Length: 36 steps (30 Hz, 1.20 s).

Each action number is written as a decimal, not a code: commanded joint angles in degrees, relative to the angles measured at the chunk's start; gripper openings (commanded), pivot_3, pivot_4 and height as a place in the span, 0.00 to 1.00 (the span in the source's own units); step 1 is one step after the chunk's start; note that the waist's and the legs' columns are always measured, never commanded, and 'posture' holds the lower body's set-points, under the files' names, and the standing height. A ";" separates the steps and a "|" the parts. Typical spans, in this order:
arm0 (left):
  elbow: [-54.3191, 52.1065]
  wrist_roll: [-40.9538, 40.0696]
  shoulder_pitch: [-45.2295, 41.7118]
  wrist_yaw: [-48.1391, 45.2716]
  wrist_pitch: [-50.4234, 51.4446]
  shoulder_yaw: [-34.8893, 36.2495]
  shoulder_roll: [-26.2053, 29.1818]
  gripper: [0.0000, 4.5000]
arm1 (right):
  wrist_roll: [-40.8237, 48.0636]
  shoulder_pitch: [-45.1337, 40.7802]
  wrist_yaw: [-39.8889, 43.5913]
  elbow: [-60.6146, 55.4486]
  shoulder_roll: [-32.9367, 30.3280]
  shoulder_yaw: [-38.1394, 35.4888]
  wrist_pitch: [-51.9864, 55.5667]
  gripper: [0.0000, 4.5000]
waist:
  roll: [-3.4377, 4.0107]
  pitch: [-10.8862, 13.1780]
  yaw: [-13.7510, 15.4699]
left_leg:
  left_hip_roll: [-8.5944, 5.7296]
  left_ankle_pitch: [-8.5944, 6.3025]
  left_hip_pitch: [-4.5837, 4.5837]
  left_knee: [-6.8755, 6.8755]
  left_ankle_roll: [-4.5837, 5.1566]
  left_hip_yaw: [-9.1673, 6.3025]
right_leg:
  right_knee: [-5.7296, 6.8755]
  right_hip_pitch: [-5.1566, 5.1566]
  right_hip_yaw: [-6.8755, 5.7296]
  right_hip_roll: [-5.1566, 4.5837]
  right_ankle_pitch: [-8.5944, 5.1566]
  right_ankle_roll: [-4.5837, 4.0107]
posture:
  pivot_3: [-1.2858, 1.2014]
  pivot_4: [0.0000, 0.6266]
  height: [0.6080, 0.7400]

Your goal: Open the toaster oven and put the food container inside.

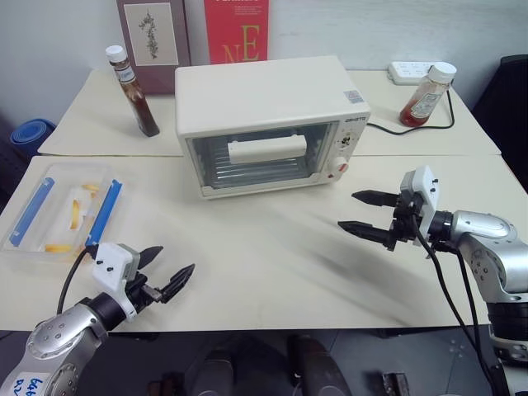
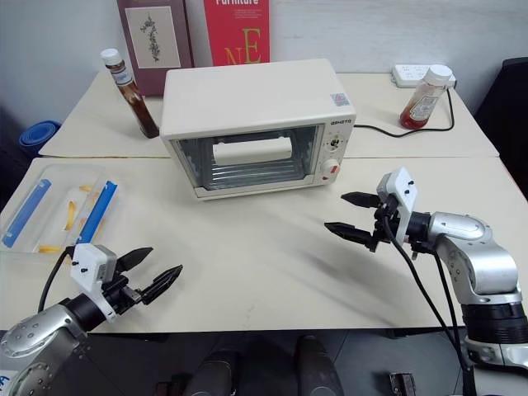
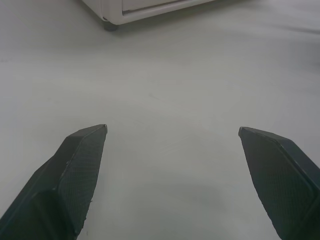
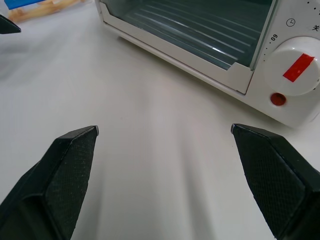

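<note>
The cream-white toaster oven [image 1: 264, 115] stands at the middle of the table with its glass door shut and its white bar handle [image 1: 267, 149] across the glass. The clear food container [image 1: 62, 210], with blue side clips and yellow strips inside, lies at the left edge. My left gripper [image 1: 165, 268] hovers open near the front edge, right of the container, holding nothing. Open and empty too, my right gripper [image 1: 361, 212] hangs off the oven's front right corner, pointing left toward the oven [image 4: 210, 40] and its red-marked knob [image 4: 299, 67].
A dark sauce bottle [image 1: 132, 91] stands left of the oven and a red sauce bottle [image 1: 427, 95] stands upright at the back right beside a power strip [image 1: 408, 73] and the oven's cable. Two books [image 1: 194, 33] lean on the wall behind.
</note>
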 commanded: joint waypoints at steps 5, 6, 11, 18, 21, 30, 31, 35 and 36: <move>-2.03 -2.55 -1.38 1.72 1.83 1.08 -0.56 1.00 | 1.86 -0.02 0.34 -4.62 -0.19 -0.45 1.34 0.99 | 0.01 0.00 -0.04 | 0.01 0.00 -0.01 0.00 0.00 0.01 | 0.01 -0.02 0.02 0.01 0.00 0.01 | 0.52 0.24 1.00; -2.09 -2.55 -1.23 1.75 2.11 0.95 -0.33 1.00 | 2.60 -0.21 0.00 -4.67 0.16 -0.64 2.45 0.99 | 0.01 0.00 -0.06 | 0.02 0.00 0.00 0.00 0.00 0.02 | 0.01 -0.03 0.04 0.03 0.00 0.01 | 0.52 0.24 1.00; -2.57 -5.83 -2.77 1.51 4.17 1.19 0.20 1.00 | 5.38 -1.73 -0.81 -5.18 1.55 -0.59 6.09 0.99 | 0.02 0.01 0.01 | 0.03 -0.01 0.00 0.00 0.00 0.04 | 0.01 -0.04 0.06 0.04 0.00 0.00 | 0.52 0.24 1.00; -4.92 -15.07 -8.18 -4.71 9.90 0.39 6.88 1.00 | 7.02 -8.42 -2.59 -2.76 5.60 0.51 8.16 0.99 | 0.04 0.02 -0.10 | 0.07 -0.01 0.00 0.00 -0.01 0.07 | 0.03 -0.08 0.08 0.09 0.01 -0.01 | 0.52 0.24 1.00; -6.79 -20.42 -11.41 -6.01 11.78 1.62 10.55 1.00 | 6.87 -13.07 -3.70 0.48 8.01 0.85 8.01 0.99 | 0.07 0.04 -0.13 | 0.08 -0.01 -0.02 -0.02 -0.01 0.11 | 0.05 -0.15 0.12 0.09 0.01 -0.01 | 0.52 0.24 1.00; -2.25 -37.04 -23.68 -1.21 15.54 8.76 17.20 1.00 | 8.08 -22.13 -3.75 5.21 12.88 1.34 9.55 0.99 | 0.14 0.08 -0.15 | 0.08 -0.02 -0.12 -0.06 -0.02 0.14 | 0.06 -0.27 0.17 0.09 0.02 0.00 | 0.52 0.24 1.00; -1.87 -37.36 -24.13 -1.30 15.60 8.95 17.99 1.00 | 8.16 -22.50 -3.47 5.17 13.15 1.62 9.71 0.99 | 0.14 0.08 -0.16 | 0.08 -0.02 -0.13 -0.07 -0.03 0.16 | 0.03 -0.29 0.17 0.09 0.02 0.01 | 0.52 0.24 1.00; -0.16 -36.67 -25.54 -1.20 15.04 8.74 19.98 1.00 | 8.79 -22.83 -2.20 3.14 14.43 3.16 10.55 0.99 | 0.16 0.09 -0.21 | 0.09 -0.02 -0.14 -0.08 -0.03 0.24 | 0.03 -0.34 0.22 0.11 0.02 0.01 | 0.52 0.24 1.00; 0.02 -35.83 -25.83 -1.03 14.94 8.20 20.34 1.00 | 9.12 -22.63 -1.96 2.39 14.68 3.47 10.84 0.99 | 0.17 0.10 -0.20 | 0.09 -0.02 -0.13 -0.08 -0.03 0.24 | 0.03 -0.34 0.22 0.11 0.02 0.01 | 0.52 0.24 1.00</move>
